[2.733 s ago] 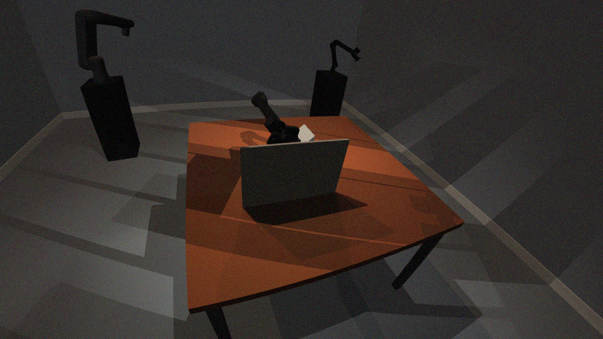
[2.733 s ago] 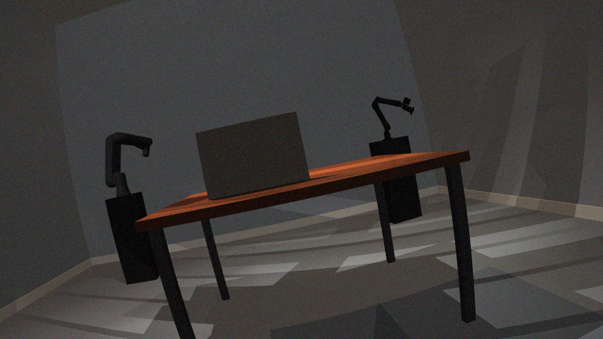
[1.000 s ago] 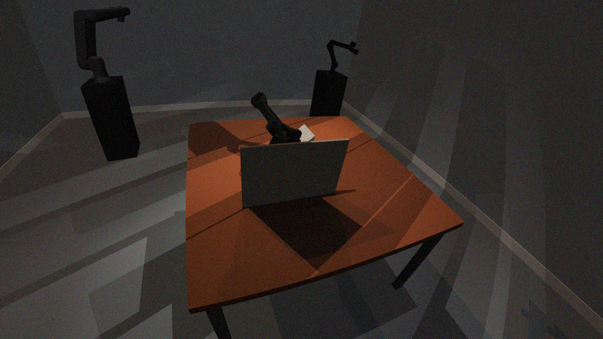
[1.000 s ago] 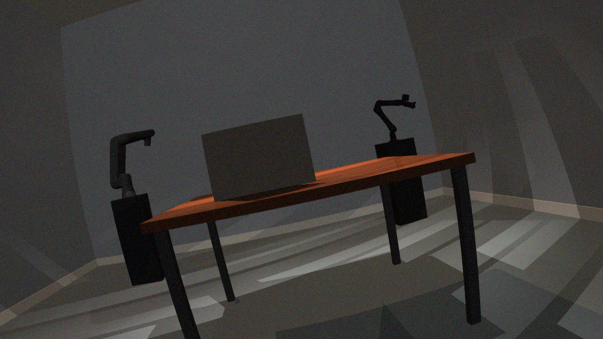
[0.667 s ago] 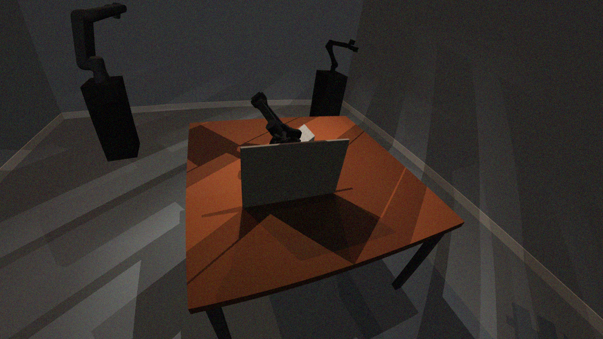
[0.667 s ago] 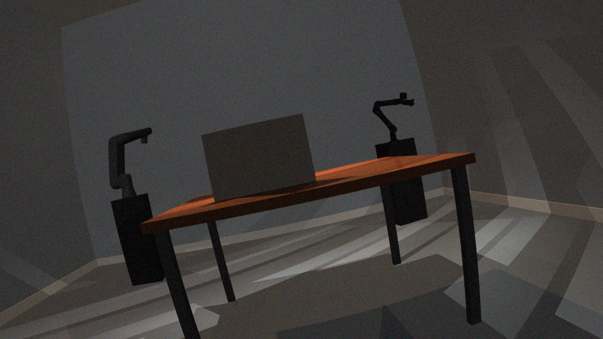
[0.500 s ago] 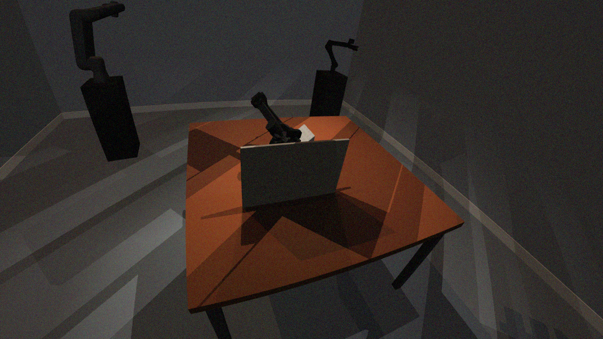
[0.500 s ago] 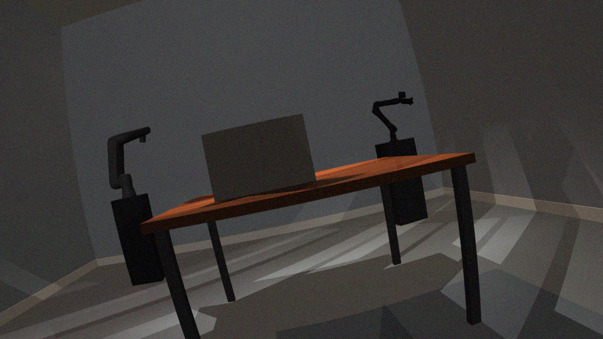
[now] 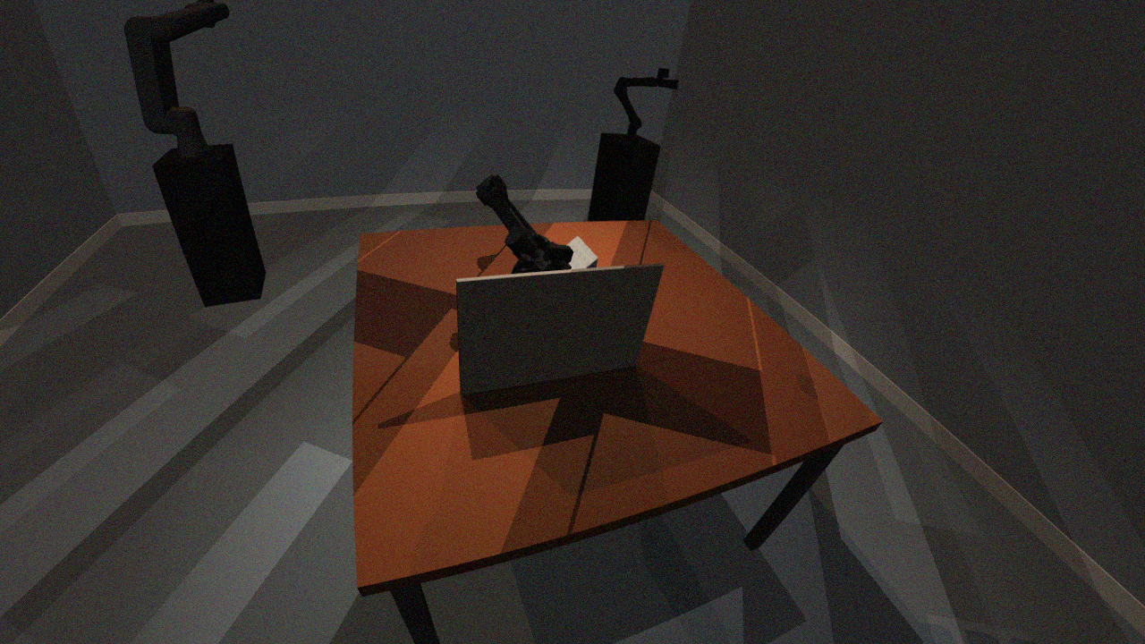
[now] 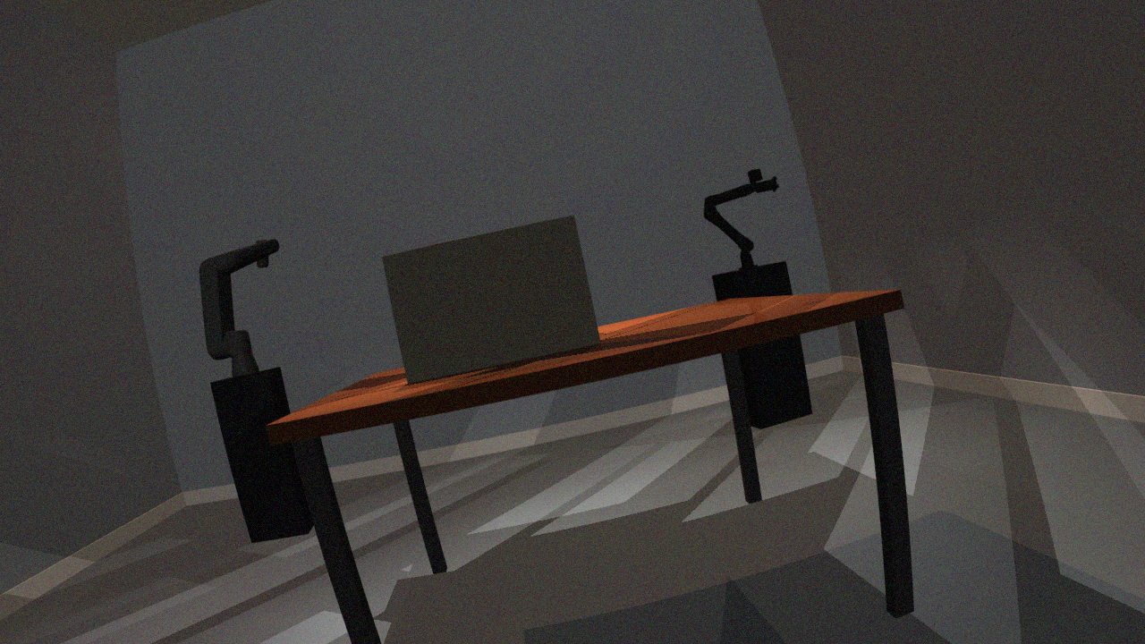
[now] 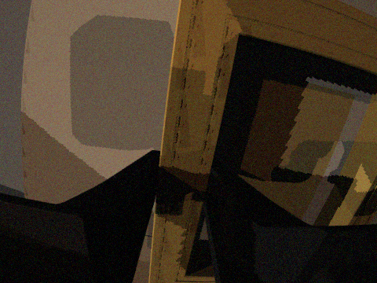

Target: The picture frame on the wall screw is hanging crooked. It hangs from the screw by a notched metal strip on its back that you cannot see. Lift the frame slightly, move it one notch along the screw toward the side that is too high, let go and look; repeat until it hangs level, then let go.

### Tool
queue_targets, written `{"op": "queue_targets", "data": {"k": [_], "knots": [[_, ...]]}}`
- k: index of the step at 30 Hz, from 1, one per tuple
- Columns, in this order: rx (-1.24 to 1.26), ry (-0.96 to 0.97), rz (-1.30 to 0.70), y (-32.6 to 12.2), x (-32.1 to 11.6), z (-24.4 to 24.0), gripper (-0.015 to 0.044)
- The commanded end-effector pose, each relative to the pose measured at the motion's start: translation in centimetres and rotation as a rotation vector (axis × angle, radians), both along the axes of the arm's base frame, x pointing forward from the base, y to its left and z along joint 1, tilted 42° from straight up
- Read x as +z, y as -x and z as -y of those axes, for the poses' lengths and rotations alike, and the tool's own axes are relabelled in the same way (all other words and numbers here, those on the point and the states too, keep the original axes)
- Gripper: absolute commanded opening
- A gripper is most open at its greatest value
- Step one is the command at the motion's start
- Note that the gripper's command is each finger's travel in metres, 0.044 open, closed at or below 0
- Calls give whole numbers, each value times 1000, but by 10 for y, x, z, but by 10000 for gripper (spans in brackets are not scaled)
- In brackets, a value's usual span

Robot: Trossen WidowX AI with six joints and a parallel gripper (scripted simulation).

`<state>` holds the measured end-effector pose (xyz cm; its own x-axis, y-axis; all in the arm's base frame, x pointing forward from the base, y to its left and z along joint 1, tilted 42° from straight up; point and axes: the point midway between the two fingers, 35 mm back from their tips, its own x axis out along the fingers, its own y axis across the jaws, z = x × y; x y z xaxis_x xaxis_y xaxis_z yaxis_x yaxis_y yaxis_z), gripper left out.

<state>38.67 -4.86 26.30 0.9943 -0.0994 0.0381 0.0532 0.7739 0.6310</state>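
The picture frame (image 11: 193, 98) has a yellow-brown wooden border, a black inner border and a glossy, reflecting face. In the wrist view its top bar slopes down to the right, and its left bar leans against the line of the panel's left edge. My gripper (image 11: 181, 162) is shut on the left bar of the frame, one dark finger on its outer side and one on its inner side. The screw and the notched strip are hidden. In the top and exterior views the upright panel (image 9: 552, 328) (image 10: 489, 298) (image 11: 45, 79) hides the frame and my fingers.
The panel stands on an orange-brown table (image 9: 416, 512) (image 10: 840, 302). My arm (image 9: 512, 216) rises behind it, beside a small pale block (image 9: 580, 251). Two other dark arms (image 9: 148, 76) (image 9: 625, 102) (image 10: 214, 304) (image 10: 725, 228) stand on black pedestals beyond the table.
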Motion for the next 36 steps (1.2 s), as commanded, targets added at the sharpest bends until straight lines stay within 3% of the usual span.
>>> {"op": "queue_targets", "data": {"k": [1,36], "knots": [[2,-2,1,0,1,-2,0],[2,-3,1,0,4,-5,0]]}}
